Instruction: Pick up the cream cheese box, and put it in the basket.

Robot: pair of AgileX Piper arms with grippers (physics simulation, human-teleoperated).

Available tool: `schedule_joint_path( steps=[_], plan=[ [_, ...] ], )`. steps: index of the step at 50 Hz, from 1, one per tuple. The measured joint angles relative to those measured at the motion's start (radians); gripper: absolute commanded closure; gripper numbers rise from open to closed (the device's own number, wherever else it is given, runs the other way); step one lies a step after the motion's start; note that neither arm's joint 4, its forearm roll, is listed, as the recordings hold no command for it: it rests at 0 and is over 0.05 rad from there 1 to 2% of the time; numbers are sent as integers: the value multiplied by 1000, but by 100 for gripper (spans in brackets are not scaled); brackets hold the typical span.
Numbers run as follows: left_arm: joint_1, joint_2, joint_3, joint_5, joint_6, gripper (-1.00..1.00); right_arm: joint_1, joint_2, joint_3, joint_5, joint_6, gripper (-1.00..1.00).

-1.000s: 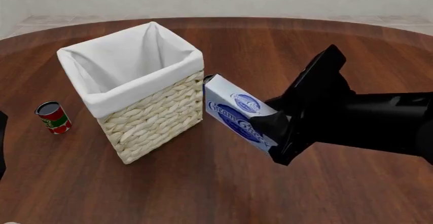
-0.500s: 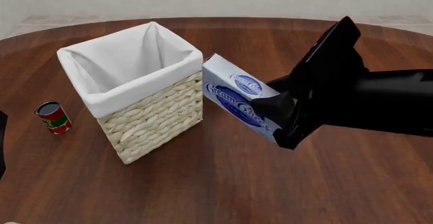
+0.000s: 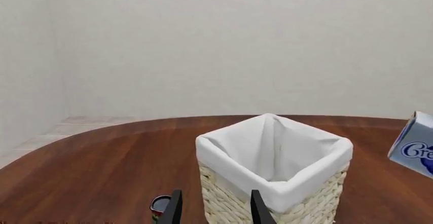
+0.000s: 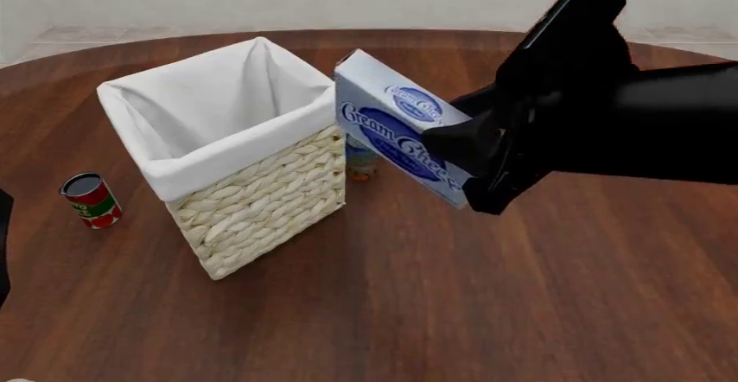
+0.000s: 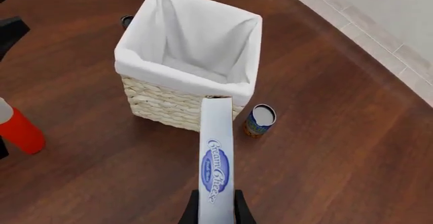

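Front view, from the left: a small red can (image 4: 92,200) with a dark top stands upright on the glossy brown wood-grain counter (image 4: 381,313), well apart from the basket (image 4: 259,192). That basket is tall and square, its walls a cream plaited wicker, with a smooth white cloth liner folded over the rim and sagging into soft creases at the corners. Just right of it, partly hidden behind the carton, a small blue-and-orange can (image 4: 359,164) stands on the counter; the right wrist view shows its pale round top (image 5: 260,120) near the basket's corner. Further right, the cream cheese box (image 4: 398,136) hangs in the air, tilted, its upper corner about level with the basket's rim and close beside it, not over the opening. It is a flat, sharp-edged, pale blue-white carton with a dark blue oval and script lettering. The right gripper (image 4: 485,162), matte black and blocky, has its jaws closed on the box's lower right end; in the right wrist view the narrow edge of the box (image 5: 216,153) runs out from between the two jaws toward the basket. In the left wrist view the left gripper (image 3: 215,209) sits low with its thin dark jaws parted and nothing between them, the basket ahead of it.
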Motion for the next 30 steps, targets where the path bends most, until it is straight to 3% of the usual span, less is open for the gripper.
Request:
schedule_joint_path(
  steps=[30],
  plan=[
    [6, 0, -1, 1, -7, -100, -9, 96, -175, 32, -48, 100]
  ],
)
